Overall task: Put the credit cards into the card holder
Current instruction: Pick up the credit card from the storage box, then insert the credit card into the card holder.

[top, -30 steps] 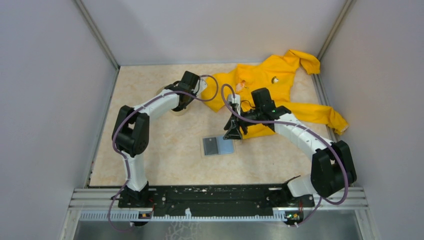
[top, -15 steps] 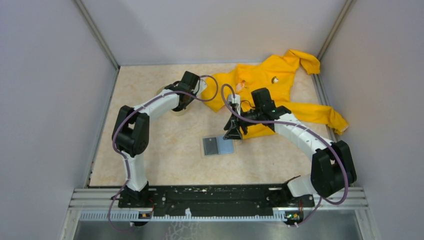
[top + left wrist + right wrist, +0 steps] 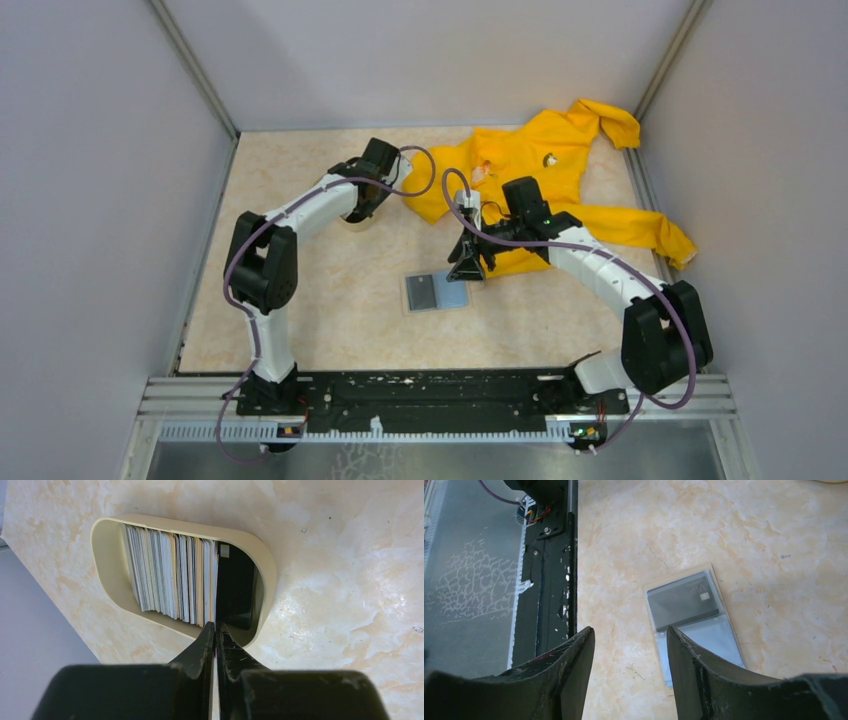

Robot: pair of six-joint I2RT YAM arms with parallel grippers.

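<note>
The card box (image 3: 107, 570), a cream oval tray, stands at the table's back left with several cards upright in it and a black card at its right end. It is mostly hidden under my left arm in the top view (image 3: 352, 218). My left gripper (image 3: 215, 626) is shut, with its tips at the box's near rim beside the black card. The card holder lies flat mid-table, with a dark grey card (image 3: 683, 601) in one pocket and an empty light blue pocket beside it. My right gripper (image 3: 630, 631) is open and empty, just above it on its right side (image 3: 468, 266).
A yellow garment (image 3: 545, 160) is spread over the back right of the table, under my right arm. The black base rail (image 3: 549, 580) runs along the near edge. Grey walls close in the left, back and right sides.
My left wrist has shifted slightly toward the back of the table over the card box. My right arm and the card holder have not moved.
</note>
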